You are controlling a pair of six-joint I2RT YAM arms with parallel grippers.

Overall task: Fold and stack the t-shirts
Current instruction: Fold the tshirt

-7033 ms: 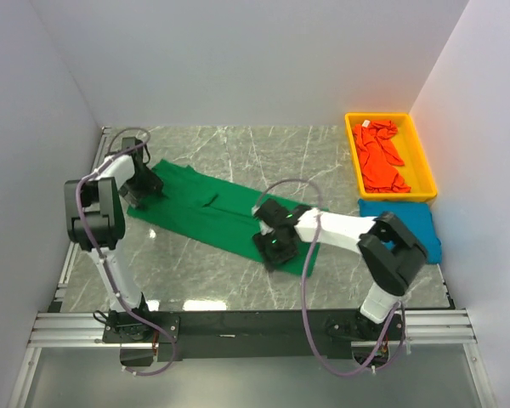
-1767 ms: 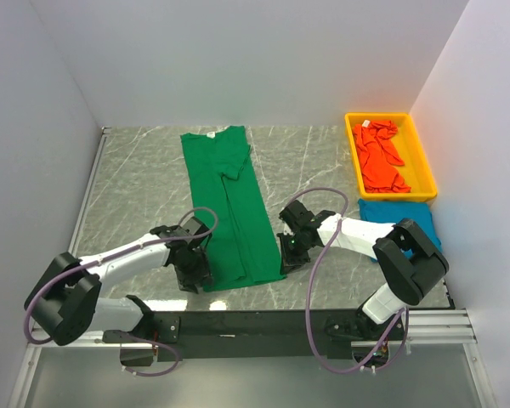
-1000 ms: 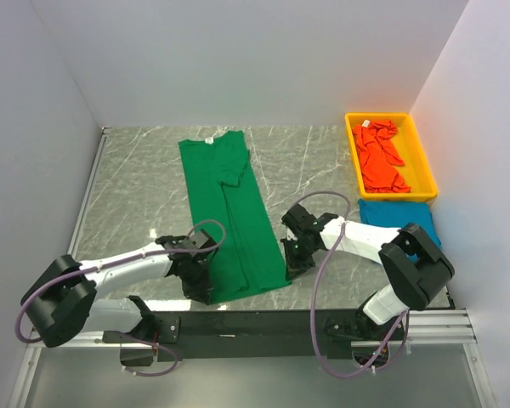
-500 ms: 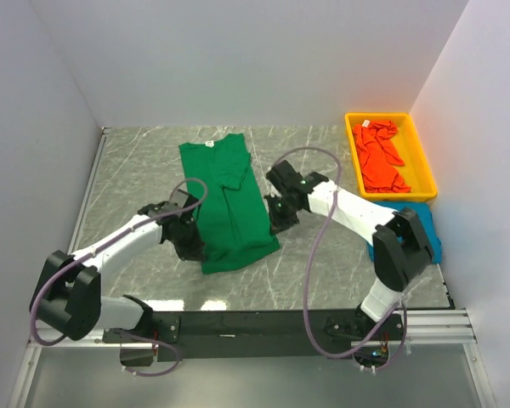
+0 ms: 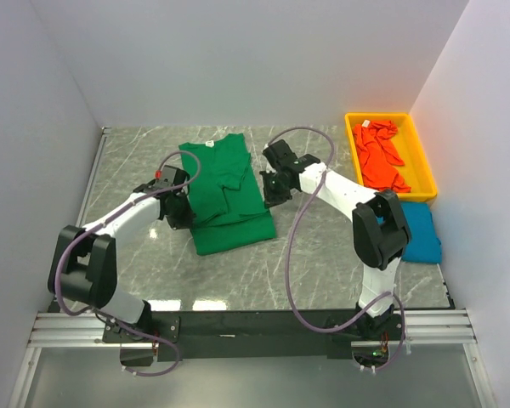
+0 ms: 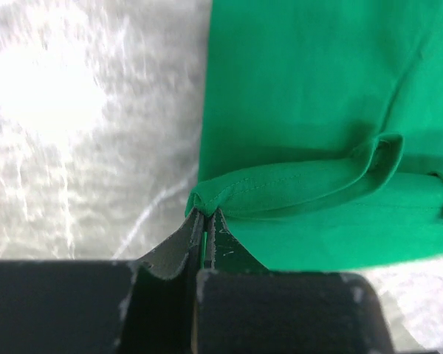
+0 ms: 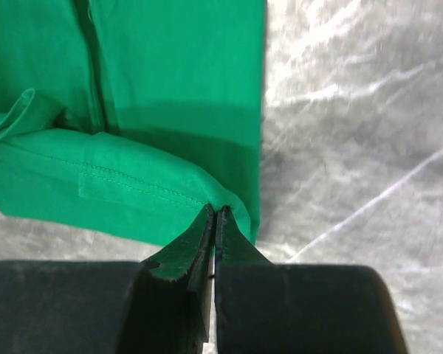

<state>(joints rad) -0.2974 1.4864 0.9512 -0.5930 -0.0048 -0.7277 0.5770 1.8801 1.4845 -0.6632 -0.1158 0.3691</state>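
The left gripper [image 6: 204, 217] and the right gripper [image 7: 213, 214] each pinch one hem corner of the green t-shirt [image 5: 225, 191], to fold it in half.

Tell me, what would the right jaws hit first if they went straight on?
The green t-shirt: the right jaws pinch its lifted edge, and more of its cloth lies just ahead, though depth is hard to judge.

A grey marble-patterned table [image 5: 323, 255] carries a green t-shirt [image 5: 225, 191], its near end doubled back over itself, left of centre. A yellow bin [image 5: 352, 153] sits in the far right corner, and a blue t-shirt [image 5: 423, 234] lies just in front of it along the right edge.
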